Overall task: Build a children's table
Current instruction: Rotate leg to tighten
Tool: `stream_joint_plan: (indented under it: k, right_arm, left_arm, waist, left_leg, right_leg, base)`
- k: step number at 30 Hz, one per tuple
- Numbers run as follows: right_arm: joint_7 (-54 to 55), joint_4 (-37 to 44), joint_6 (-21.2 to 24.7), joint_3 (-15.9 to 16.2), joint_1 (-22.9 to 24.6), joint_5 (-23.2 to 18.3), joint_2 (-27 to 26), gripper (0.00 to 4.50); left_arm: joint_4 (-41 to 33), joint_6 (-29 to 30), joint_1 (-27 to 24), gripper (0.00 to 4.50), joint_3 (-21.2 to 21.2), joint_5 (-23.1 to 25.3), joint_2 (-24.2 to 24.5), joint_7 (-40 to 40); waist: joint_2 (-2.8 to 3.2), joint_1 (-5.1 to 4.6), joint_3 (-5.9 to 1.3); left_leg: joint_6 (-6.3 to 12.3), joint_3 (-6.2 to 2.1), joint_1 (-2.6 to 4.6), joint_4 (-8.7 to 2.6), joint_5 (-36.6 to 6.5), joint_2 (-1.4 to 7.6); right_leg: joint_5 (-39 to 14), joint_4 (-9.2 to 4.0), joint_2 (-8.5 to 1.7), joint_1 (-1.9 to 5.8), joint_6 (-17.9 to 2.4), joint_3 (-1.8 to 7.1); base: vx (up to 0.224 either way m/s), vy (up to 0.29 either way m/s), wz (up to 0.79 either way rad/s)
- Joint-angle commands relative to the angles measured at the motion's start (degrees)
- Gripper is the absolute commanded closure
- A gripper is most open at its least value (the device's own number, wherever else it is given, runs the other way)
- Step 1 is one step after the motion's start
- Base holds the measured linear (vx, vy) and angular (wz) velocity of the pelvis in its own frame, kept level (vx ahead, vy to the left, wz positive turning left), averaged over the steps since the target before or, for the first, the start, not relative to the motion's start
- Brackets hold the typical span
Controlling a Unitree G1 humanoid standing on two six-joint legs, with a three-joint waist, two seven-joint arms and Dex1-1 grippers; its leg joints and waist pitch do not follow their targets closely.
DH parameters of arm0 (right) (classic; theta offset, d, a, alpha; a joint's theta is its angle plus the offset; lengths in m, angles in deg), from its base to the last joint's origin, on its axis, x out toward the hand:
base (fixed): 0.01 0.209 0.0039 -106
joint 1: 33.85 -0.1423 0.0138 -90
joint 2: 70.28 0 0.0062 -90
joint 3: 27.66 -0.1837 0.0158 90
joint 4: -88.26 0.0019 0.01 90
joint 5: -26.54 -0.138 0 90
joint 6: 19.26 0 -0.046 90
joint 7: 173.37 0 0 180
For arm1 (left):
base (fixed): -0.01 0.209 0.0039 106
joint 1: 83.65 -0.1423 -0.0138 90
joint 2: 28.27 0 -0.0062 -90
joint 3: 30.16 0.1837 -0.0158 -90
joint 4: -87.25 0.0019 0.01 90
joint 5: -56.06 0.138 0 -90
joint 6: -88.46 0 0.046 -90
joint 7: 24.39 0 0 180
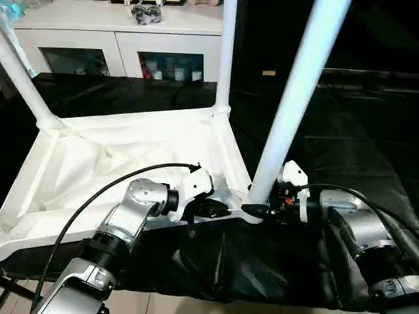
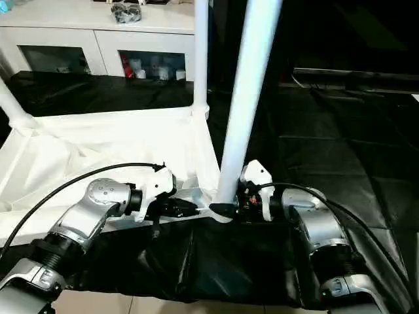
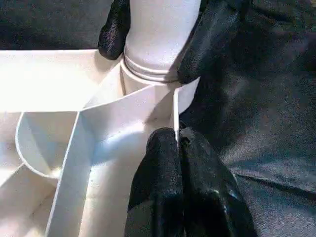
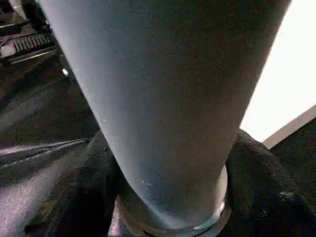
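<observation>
The white tabletop (image 1: pixel 98 163) lies underside up on the black-draped work table (image 1: pixel 353 137). Three white legs stand in its corner sockets: one at the far left (image 1: pixel 19 78), one at the far right (image 1: pixel 227 59), and one at the near right (image 1: pixel 294 98). My left gripper (image 1: pixel 219 209) is shut on the tabletop's thin near rim (image 3: pixel 175 106), just beside the near right socket. My right gripper (image 1: pixel 258 207) is closed around the base of the near right leg (image 3: pixel 158 34), one black finger (image 3: pixel 114 29) on each side.
A white cabinet (image 1: pixel 118 36) with glass doors stands behind the work table. Loose black cloth (image 1: pixel 216 261) hangs in folds over the table's front edge below my grippers. A black cable (image 1: pixel 98 196) loops over my left forearm.
</observation>
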Motion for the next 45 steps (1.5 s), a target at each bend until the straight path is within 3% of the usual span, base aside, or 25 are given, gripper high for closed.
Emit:
stream_joint_plan:
  k: [1, 9, 14, 16, 18, 19, 22, 26, 27, 29, 35, 40, 43, 44, 45]
  right_arm:
    - [-5.31, 1.86, 0.78, 5.04, 1.56, 0.25, -1.25, 1.83]
    - [-1.92, 2.89, 1.71, 3.57, 3.32, -1.13, -3.34, 1.86]
    - [14.41, -0.81, 1.63, -1.24, 2.24, -0.14, -10.38, 1.87]
    - [22.67, -3.45, 1.61, -2.92, 1.19, 0.78, -14.08, 1.87]
    - [29.91, -6.03, 0.89, -4.21, 0.05, 1.66, -17.43, 1.87]
    - [30.79, -6.37, 0.68, -4.37, -0.11, 1.79, -17.84, 1.87]
    - [39.73, -9.43, 0.26, -6.18, -2.16, 2.95, -22.08, 1.87]
    - [41.62, -10.32, -1.6, -6.18, -3.16, 3.5, -24.4, 1.87]
    - [40.26, -9.85, -2.38, -6.23, -3.21, 2.75, -25.12, 1.52]
    - [38.39, -9.16, -2.89, -6.0, -2.85, 2.53, -24.51, 1.17]
    - [31.77, -8.0, -4.58, -5.31, -2.25, 2.73, -19.39, 0.75]
    - [20.76, -5.99, -3.64, -3.19, -1.29, 2.18, -13.56, 0.75]
    - [14.39, -4.32, -3.14, -1.23, -0.23, 2.14, -10.58, 0.75]
    - [10.73, -3.39, -2.58, -0.55, 0.25, 1.7, -9.09, 0.75]
    - [9.54, -3.01, -2.32, -0.29, 0.41, 1.5, -8.64, 0.75]
  left_arm:
    - [-0.83, -0.14, 0.94, 4.5, 0.23, 0.47, -0.41, -0.81]
    - [-0.41, 0.94, 1.14, 4.5, -0.69, 0.19, -1.61, -3.96]
    - [0.87, 2.8, 2.51, 4.5, -2.15, 1.68, -6.04, -13.35]
    - [1.33, 3.48, 2.92, 4.5, -2.04, 2.5, -8.47, -16.98]
    - [1.67, 4.42, 3.23, 4.5, -1.96, 2.99, -10.67, -19.83]
    - [1.73, 4.53, 3.27, 4.5, -1.96, 3.03, -10.93, -20.18]
    - [2.63, 4.91, 3.71, 4.5, -1.94, 3.74, -13.38, -23.93]
    - [2.44, 4.77, 3.52, 4.5, -1.38, 4.64, -14.11, -24.3]
    - [2.06, 4.23, 3.17, 4.5, -0.94, 4.77, -13.86, -23.13]
    - [1.62, 3.46, 2.7, 4.5, -0.75, 4.63, -12.84, -21.61]
    - [-0.39, 1.84, 1.36, 4.5, -0.64, 2.85, -8.96, -15.12]
    - [-1.6, 0.98, 0.82, 4.5, -0.73, 1.23, -6.31, -9.54]
    - [-1.73, 1.16, 0.71, 4.5, -0.31, 0.95, -4.93, -6.67]
    - [-1.58, 1.37, 0.72, 4.5, -0.02, 0.9, -4.02, -4.89]
    - [-1.56, 1.5, 0.72, 4.5, 0.08, 0.88, -3.71, -4.31]
  waist:
    - [-0.61, 0.06, -3.47]
    - [-0.54, 0.22, -3.34]
    - [-0.51, -0.2, -3.11]
    - [-0.45, -0.88, -2.97]
    - [-0.5, -1.29, -3.08]
    - [-0.39, -1.5, -3.04]
    - [-0.3, -2.04, -3.18]
    - [-0.18, -2.22, -3.31]
    - [-0.17, -2.24, -3.29]
    - [-0.2, -2.2, -3.32]
    - [-0.13, -2.4, -3.46]
    - [-0.01, -1.97, -3.71]
    - [-0.04, -1.53, -3.5]
    - [-0.38, -1.39, -3.42]
    - [-0.32, -1.26, -3.28]
  left_leg:
    - [5.18, 1.23, -0.49, -3.53, -11.24, -0.35]
    - [4.69, 1.24, -0.42, -3.64, -12.07, -0.35]
    - [2.69, 1.0, -0.38, -4.0, -14.72, -0.55]
    - [1.54, 0.81, -0.4, -4.17, -16.42, -0.68]
    - [1.32, 0.62, -0.64, -4.16, -16.79, -0.87]
    - [1.36, 0.71, -0.56, -4.16, -16.88, -0.82]
    - [1.46, 0.68, -0.63, -4.1, -16.62, -0.91]
    - [2.25, 0.76, -0.77, -4.04, -15.91, -0.88]
    - [2.49, 0.8, -0.72, -4.04, -16.01, -0.84]
    - [2.94, 0.83, -0.74, -4.05, -15.75, -0.8]
    - [3.79, 0.88, -0.87, -3.92, -14.45, -0.8]
    - [5.9, 1.12, -0.75, -3.48, -11.06, -0.65]
    - [6.59, 1.21, -0.64, -3.52, -11.77, -0.58]
    - [6.51, 1.2, -0.67, -3.57, -12.2, -0.55]
    - [6.25, 1.27, -0.6, -3.62, -13.1, -0.48]
  right_leg:
    - [-13.02, -2.92, -0.66, 3.55, -14.15, 1.22]
    - [-14.6, -3.13, -0.65, 3.44, -13.67, 1.23]
    - [-20.73, -3.81, -0.71, 3.21, -11.11, 1.12]
    - [-24.47, -4.25, -0.69, 2.97, -9.34, 0.98]
    - [-25.9, -4.35, -0.68, 3.19, -8.3, 0.8]
    - [-25.77, -4.51, -0.7, 2.84, -8.1, 0.92]
    - [-24.07, -4.34, -0.59, 2.84, -8.74, 0.88]
    - [-20.69, -4.13, -0.55, 2.98, -9.88, 0.94]
    - [-19.72, -4.08, -0.47, 2.99, -10.28, 0.94]
    - [-18.48, -3.94, -0.5, 3.1, -10.86, 0.98]
    - [-16.78, -3.74, -0.59, 3.4, -11.71, 0.98]
    - [-9.14, -2.86, -0.45, 3.64, -15.27, 1.1]
    - [-9.8, -2.95, -0.45, 3.64, -15.51, 1.11]
    - [-11.34, -2.98, -0.56, 3.65, -15.19, 1.13]
    - [-13.36, -3.23, -0.6, 3.48, -14.66, 1.19]
  base:
    - [0.0, 0.0, 0.0]
    - [0.0, 0.0, 0.0]
    - [0.0, 0.0, 0.0]
    - [0.0, 0.0, 0.0]
    - [0.0, 0.0, 0.0]
    - [0.0, 0.0, 0.0]
    - [0.0, 0.0, 0.0]
    - [0.0, 0.0, 0.0]
    - [0.0, 0.0, 0.0]
    - [0.0, 0.0, 0.0]
    - [0.0, 0.0, 0.0]
    - [0.0, 0.0, 0.0]
    - [0.0, 0.0, 0.0]
    - [0.0, 0.0, 0.0]
    - [0.0, 0.0, 0.0]
